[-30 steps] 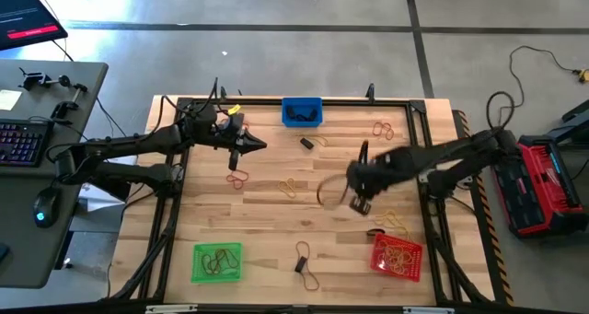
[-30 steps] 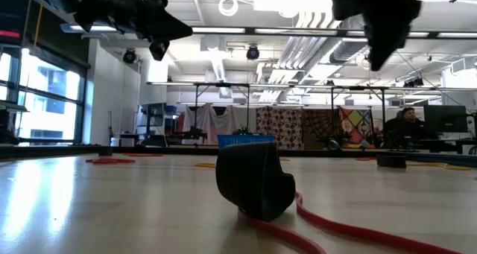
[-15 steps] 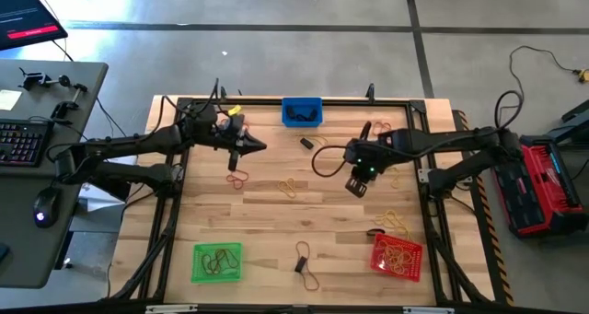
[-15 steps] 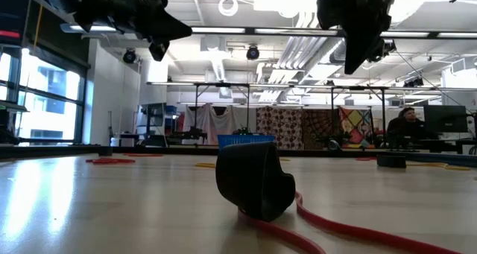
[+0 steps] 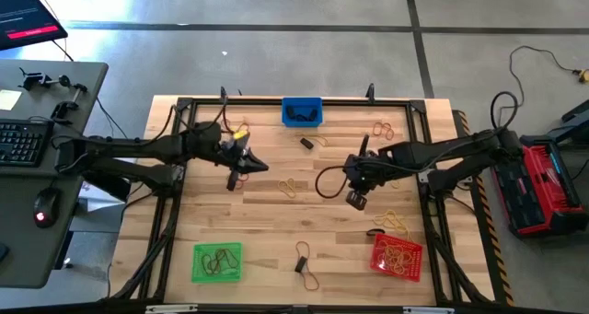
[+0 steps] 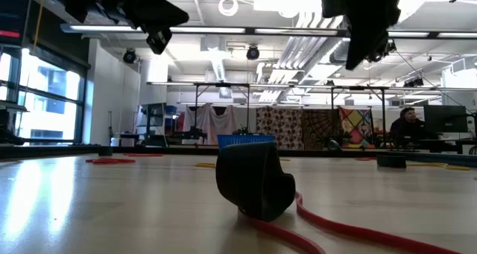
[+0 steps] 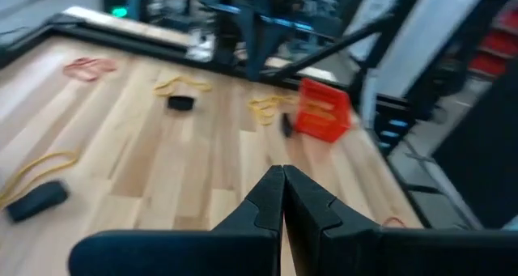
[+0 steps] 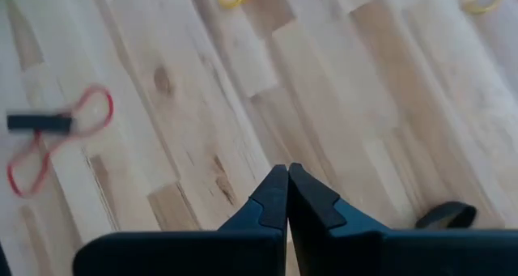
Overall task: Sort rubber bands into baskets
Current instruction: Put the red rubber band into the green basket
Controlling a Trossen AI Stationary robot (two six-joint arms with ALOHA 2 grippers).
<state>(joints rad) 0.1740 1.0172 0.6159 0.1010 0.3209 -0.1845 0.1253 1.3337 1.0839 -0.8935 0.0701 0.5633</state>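
Holding bands, the green basket (image 5: pixel 217 262), red basket (image 5: pixel 397 256) and blue basket (image 5: pixel 302 112) sit apart; both grippers closed, empty.

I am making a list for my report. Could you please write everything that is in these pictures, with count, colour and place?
Baskets: three; blue at the table's far edge, green near left, red near right.
Rubber bands: many, count unclear; yellow/tan, reddish and black; loose ones spread over the table, some in each basket.
Table: one, light wood, centre.
Desk: one, grey, left of the table, with keyboard and mouse.
Red case: one, on the floor to the right.
Person: one, seated far back in the room, low view.
Left gripper: shut, empty, above the table's left half.
Right gripper: shut, empty, above the table right of centre.
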